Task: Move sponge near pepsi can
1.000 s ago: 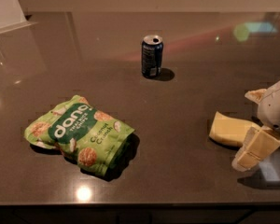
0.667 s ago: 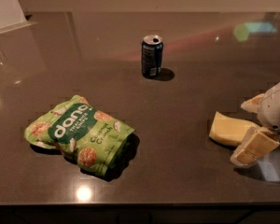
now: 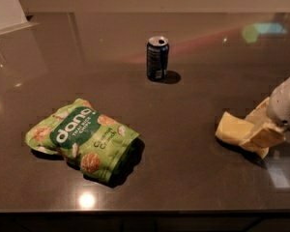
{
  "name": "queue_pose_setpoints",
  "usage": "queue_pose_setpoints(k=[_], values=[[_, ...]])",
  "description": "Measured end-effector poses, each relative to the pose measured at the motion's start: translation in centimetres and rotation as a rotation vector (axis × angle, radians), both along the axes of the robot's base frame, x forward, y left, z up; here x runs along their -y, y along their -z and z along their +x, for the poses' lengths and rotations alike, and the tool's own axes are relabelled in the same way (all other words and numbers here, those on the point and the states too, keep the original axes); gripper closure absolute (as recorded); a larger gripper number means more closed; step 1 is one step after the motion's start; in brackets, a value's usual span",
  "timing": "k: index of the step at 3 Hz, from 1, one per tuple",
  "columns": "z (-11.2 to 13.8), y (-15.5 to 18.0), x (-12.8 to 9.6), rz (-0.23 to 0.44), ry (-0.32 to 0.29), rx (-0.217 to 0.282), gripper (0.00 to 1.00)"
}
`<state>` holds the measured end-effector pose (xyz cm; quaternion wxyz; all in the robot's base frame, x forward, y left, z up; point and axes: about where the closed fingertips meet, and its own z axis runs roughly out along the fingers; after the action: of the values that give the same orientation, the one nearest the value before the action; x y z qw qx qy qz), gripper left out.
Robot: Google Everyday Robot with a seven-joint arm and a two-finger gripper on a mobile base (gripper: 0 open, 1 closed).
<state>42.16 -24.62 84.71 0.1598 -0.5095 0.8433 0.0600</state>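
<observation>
The pale yellow sponge (image 3: 233,129) lies on the dark table (image 3: 183,178) at the right. My gripper (image 3: 260,125) reaches in from the right edge, and its yellowish finger pads (image 3: 264,138) are closed on the sponge's right end, which they partly hide. The sponge still rests on the table. The dark blue pepsi can (image 3: 157,58) stands upright at the back centre, well away to the left of and behind the sponge.
A green snack bag (image 3: 82,138) lies at the front left. The table's front edge (image 3: 145,210) runs along the bottom. A pale wall or panel (image 3: 5,6) stands at the back left corner.
My gripper has moved left and down onto the sponge, and its finger pads have drawn together around the sponge's right end. The can and the bag have not moved.
</observation>
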Motion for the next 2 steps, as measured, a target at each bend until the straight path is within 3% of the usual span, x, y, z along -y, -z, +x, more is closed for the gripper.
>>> queue_pose_setpoints(k=[1,2], values=[[2.0,-2.0,-0.9,0.004,-0.005,0.016,0.95],[5.2,-4.1,-3.4,0.016,-0.012,0.063,1.0]])
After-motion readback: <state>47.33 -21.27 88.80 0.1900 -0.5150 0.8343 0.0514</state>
